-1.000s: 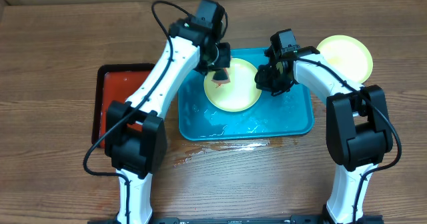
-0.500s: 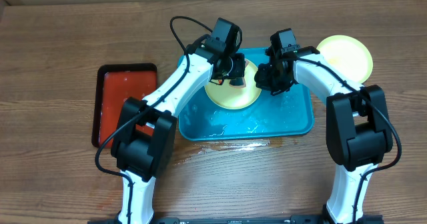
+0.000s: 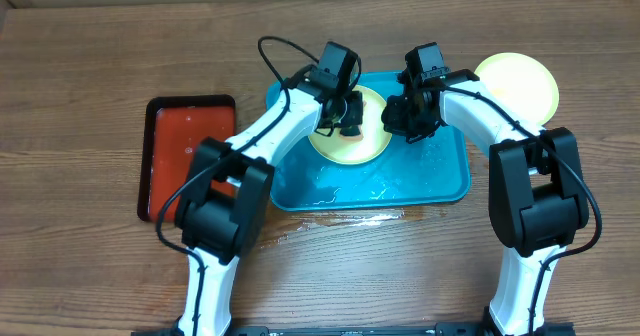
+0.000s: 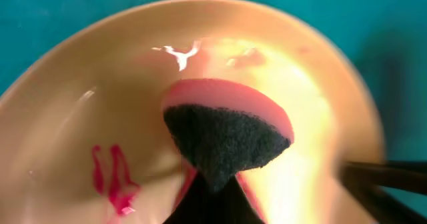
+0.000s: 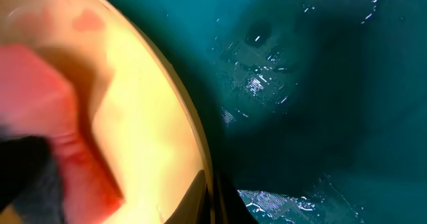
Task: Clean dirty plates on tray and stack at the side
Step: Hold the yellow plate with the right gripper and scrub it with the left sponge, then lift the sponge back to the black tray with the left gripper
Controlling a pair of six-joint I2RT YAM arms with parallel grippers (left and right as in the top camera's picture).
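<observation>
two grippers are working on one yellow-green plate [image 3: 366,148] inside the turquoise tray [image 3: 445,183].
the left gripper [image 3: 343,116] is clamping a pink sponge [image 4: 227,134] with a dark scouring face and is holding it over the plate's pale centre, beside a red smear [image 4: 110,181]; whether the sponge is touching the surface cannot be told. the right gripper [image 3: 405,119] is pinching the plate's right rim, its jaws closed on the edge. the plate is sitting in the upper middle of the tray, with water [image 3: 350,186] glistening on the tray floor below it. a second plate [image 3: 517,84], also yellow-green, is lying on the table [image 3: 80,76] just beyond the tray's far right corner, and a red tray [image 3: 185,151] is sitting to the left.
</observation>
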